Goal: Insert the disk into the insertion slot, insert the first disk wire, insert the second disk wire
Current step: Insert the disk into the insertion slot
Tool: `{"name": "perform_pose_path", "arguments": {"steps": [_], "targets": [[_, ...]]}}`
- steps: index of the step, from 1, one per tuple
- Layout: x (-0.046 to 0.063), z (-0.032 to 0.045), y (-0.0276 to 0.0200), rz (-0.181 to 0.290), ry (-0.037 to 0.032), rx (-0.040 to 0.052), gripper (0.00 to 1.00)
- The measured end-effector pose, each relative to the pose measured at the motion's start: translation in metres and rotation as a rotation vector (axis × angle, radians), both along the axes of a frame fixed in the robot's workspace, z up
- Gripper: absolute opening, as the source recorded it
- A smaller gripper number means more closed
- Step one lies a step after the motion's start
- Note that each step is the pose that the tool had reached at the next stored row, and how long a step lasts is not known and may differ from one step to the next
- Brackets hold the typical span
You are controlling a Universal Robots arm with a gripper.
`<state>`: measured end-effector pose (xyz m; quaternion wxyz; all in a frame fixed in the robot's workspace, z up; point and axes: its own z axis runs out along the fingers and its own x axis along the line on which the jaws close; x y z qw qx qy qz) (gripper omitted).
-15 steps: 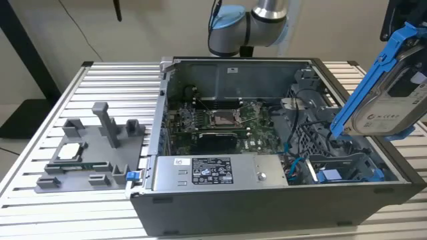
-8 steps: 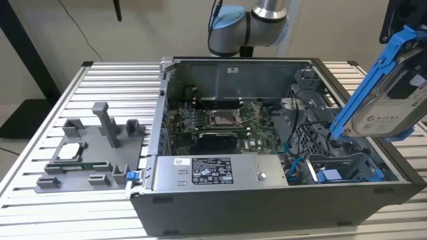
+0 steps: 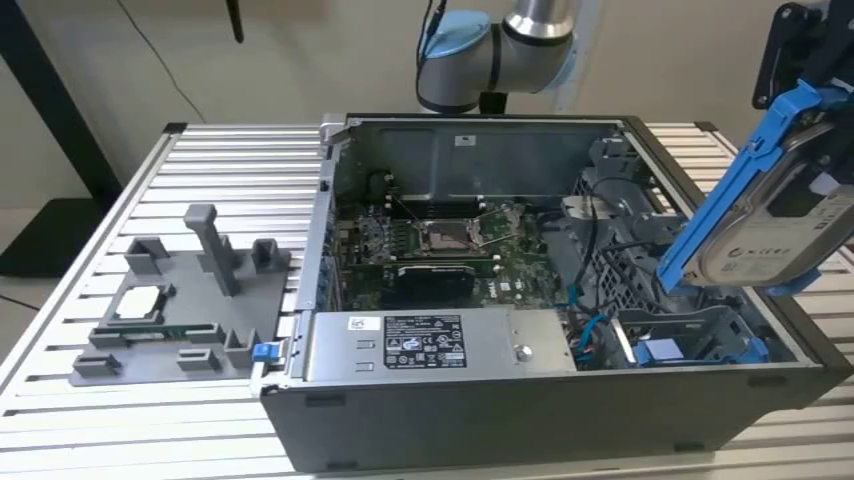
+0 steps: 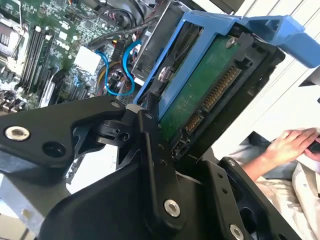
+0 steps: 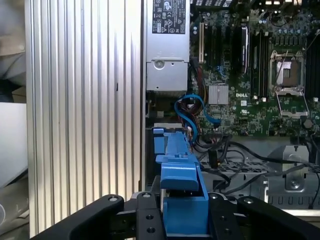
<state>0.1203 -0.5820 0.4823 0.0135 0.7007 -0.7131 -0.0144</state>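
My gripper (image 3: 805, 100) is shut on the disk (image 3: 778, 215), a silver-grey drive with a white label in a bright blue carrier. The disk hangs tilted in the air above the open computer case, at the exterior view's right. The insertion slot (image 3: 694, 335), a grey metal bay with blue rails, lies below it in the case's near right corner. In the second wrist view the black fingers (image 4: 150, 135) clamp the disk (image 4: 200, 90), green board and connector side showing. The first wrist view shows the carrier's blue edge (image 5: 180, 180) above the slot (image 5: 159, 141). Thin blue wires (image 5: 196, 107) loop loose beside the slot.
A long grey power-supply box (image 3: 414, 345) sits along the case's near wall, with the motherboard and silver processor socket (image 3: 447, 235) behind it. A grey fixture holding parts (image 3: 187, 310) stands on the slatted table at the exterior view's left. A person's hand (image 4: 295, 142) rests beyond the case.
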Motion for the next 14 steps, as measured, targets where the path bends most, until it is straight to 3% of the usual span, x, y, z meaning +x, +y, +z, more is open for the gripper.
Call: {"name": "perform_pose_path", "arguments": {"steps": [7, 14], "targets": [[-0.0013, -0.0078, -0.0042, 0.032, -0.0029, 0.0034, 1.00], [-0.0013, -0.0081, -0.0042, 0.032, -0.0029, 0.0030, 1.00]]}}
